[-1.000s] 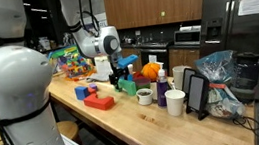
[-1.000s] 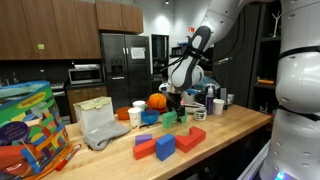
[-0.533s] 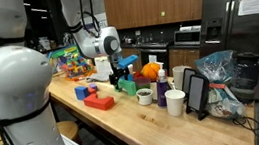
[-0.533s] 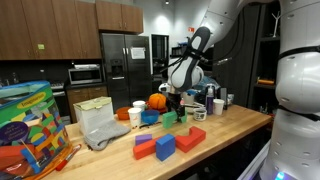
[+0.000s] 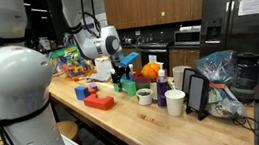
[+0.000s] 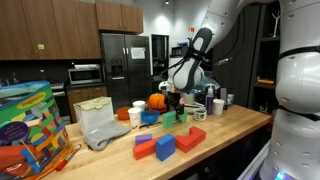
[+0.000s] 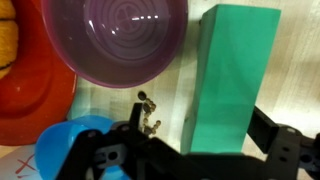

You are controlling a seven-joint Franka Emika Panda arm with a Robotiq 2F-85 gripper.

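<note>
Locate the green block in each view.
In an exterior view: green block at centre, left of the pumpkin.
In an exterior view: green block at centre, below and right of the pumpkin.
Wrist view: green block fills the right half; pumpkin at left edge.
Shared landmark: the pumpkin.

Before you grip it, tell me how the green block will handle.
The green block looks rigid and flat-faced, so it likely won't flex or roll. Its smooth sides might slip in the open gripper. Nudged, it could bump the purple bowl.
</note>
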